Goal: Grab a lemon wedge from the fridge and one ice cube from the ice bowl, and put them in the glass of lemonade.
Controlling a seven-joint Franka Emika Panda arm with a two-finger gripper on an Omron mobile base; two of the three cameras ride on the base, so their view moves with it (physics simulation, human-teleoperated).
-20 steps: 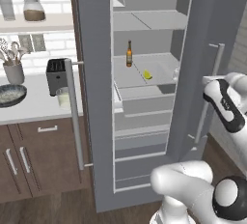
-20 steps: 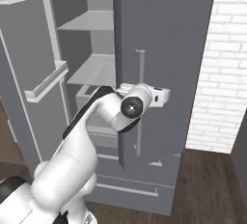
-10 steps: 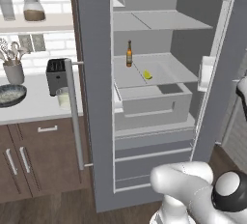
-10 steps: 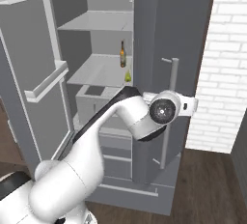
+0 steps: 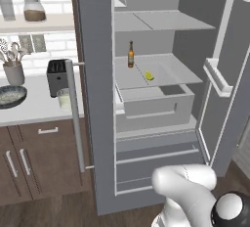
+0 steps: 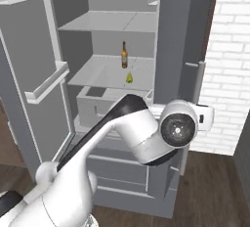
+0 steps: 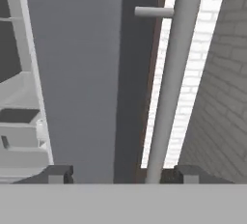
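Note:
The fridge [image 5: 97, 123] stands with its right door [image 5: 229, 89] swung wide. On the middle shelf lies the small yellow-green lemon wedge [image 5: 149, 76] [image 6: 130, 78], just right of a slim brown bottle [image 5: 130, 55]. Left of the fridge on the counter are the glass of lemonade [image 5: 64, 99] and, further left, the ice bowl [image 5: 10, 96]. My gripper [image 7: 123, 175] is open at the outer side of the right door. That door's silver bar handle [image 7: 169, 88] [image 6: 197, 99] stands between the spread fingertips [image 7: 187, 174], close to the right one and untouched. Nothing is held.
A black toaster [image 5: 57, 76] stands behind the glass and a grey utensil cup [image 5: 13, 72] behind the bowl. A white brick wall [image 6: 229, 64] runs close on the right of the open door. A grey drawer [image 5: 156, 106] sits under the lemon shelf.
The right fridge door has swung from part open to wide open. My gripper went from shut on the handle to open, with the bar loose between the fingers.

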